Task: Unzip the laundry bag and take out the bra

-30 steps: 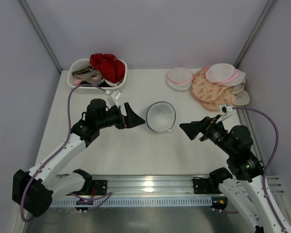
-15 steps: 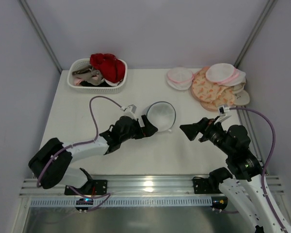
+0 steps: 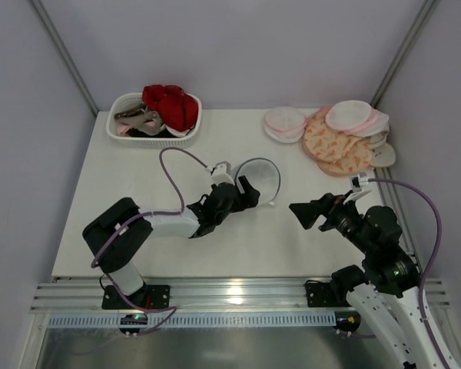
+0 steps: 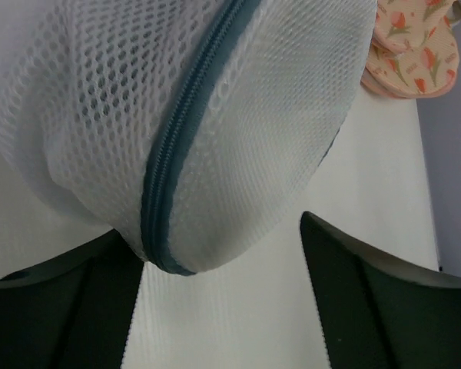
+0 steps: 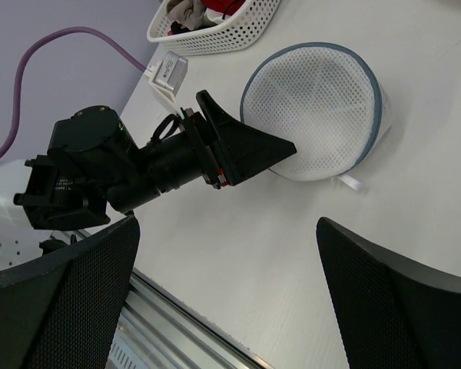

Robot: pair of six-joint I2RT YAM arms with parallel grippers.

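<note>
Laundry bag (image 3: 260, 178) lies on the worktop (image 3: 215, 138) about mid-centre, and its dark grey zipper (image 4: 165, 177) reads closed along the stretch I can see from the left wrist. My left claw (image 3: 243, 194) is spread wide with the bag's near-left rim between its fingers, one finger just beside the zipper and the other clear of the mesh, gripping nothing. My right claw (image 3: 306, 212) is also wide, hovering off to the bag's right, apart from it and empty.

Left arm (image 3: 169, 224) now low, jaws astride rim of the laundry bag (image 3: 261, 175).
</note>
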